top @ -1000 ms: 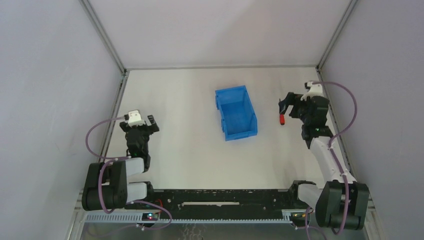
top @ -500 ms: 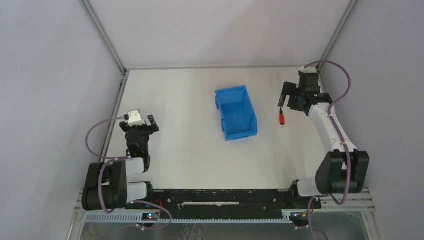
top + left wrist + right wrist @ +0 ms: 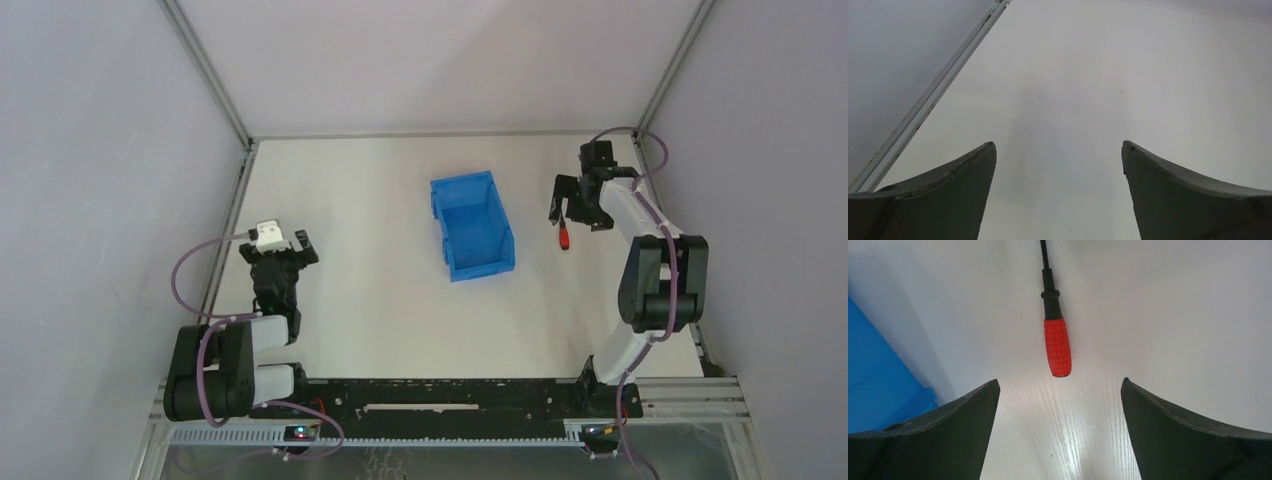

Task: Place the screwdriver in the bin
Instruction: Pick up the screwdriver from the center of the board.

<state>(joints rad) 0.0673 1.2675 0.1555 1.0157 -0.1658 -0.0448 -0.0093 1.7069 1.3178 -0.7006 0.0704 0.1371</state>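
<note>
The right fingers are spread wide and released, with nothing between them, and sit close above the white surface; whether their tips touch it cannot be told. The screwdriver lies flat on the surface just ahead of the tips, roughly on the line midway between the two fingers and a touch nearer the one on the left of the wrist view. Its red handle end points back toward the fingers, and its thin black shaft runs straight away from them, past the top edge of that view. Neither finger touches it. The bin shows as a blue wall off to the side of that same finger, apart from the screwdriver. In the overhead view it stands upright on the surface with its open top facing up. The left fingers are likewise parted wide and hold nothing. Only bare surface lies ahead of them, with a frame rail running off to one side, and both the bin and the screwdriver are well apart from them.
</note>
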